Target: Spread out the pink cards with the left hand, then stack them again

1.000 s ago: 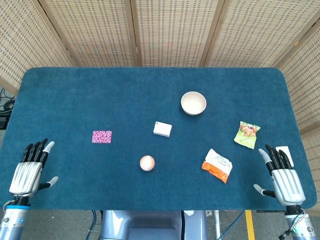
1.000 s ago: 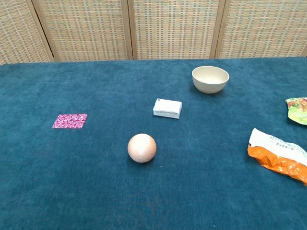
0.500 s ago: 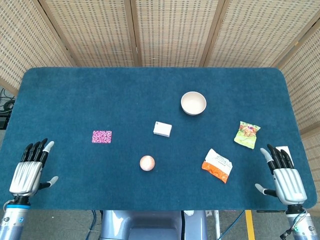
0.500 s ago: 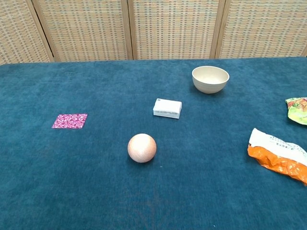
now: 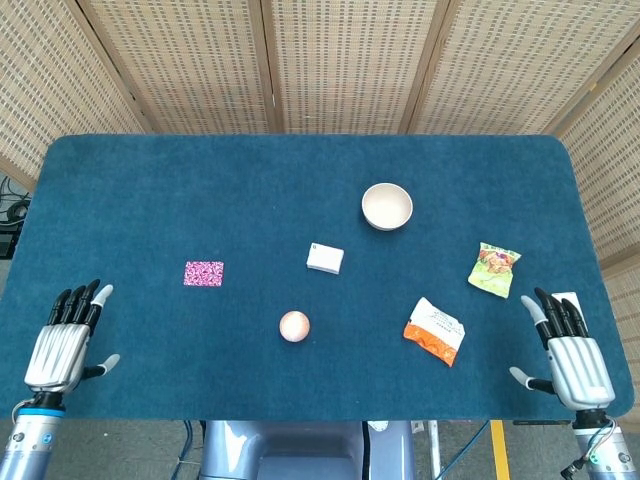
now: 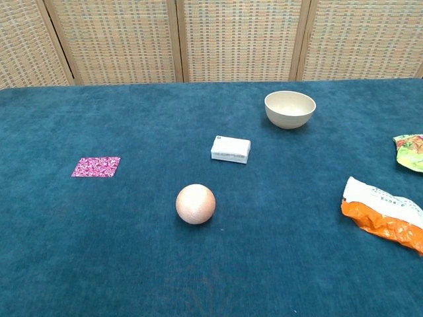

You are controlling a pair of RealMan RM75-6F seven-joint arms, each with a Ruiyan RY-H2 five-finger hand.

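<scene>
The pink cards (image 5: pixel 204 273) lie as one neat patterned stack on the blue table (image 5: pixel 200 180), left of centre; the chest view shows the same stack (image 6: pixel 96 166). My left hand (image 5: pixel 62 347) hovers at the table's near left corner, fingers apart and empty, well short of the cards. At the near right corner my right hand (image 5: pixel 572 355) is likewise spread and holds nothing. Neither hand shows in the chest view.
A peach ball (image 5: pixel 294 326) sits near the front centre, a small white box (image 5: pixel 325 258) behind it, a cream bowl (image 5: pixel 387 206) further back. An orange-white packet (image 5: pixel 435 331), a green snack bag (image 5: pixel 494 269) and a white card (image 5: pixel 568 303) lie at the right.
My left hand has barely moved. The right hand has stayed in place. The cards have not moved.
</scene>
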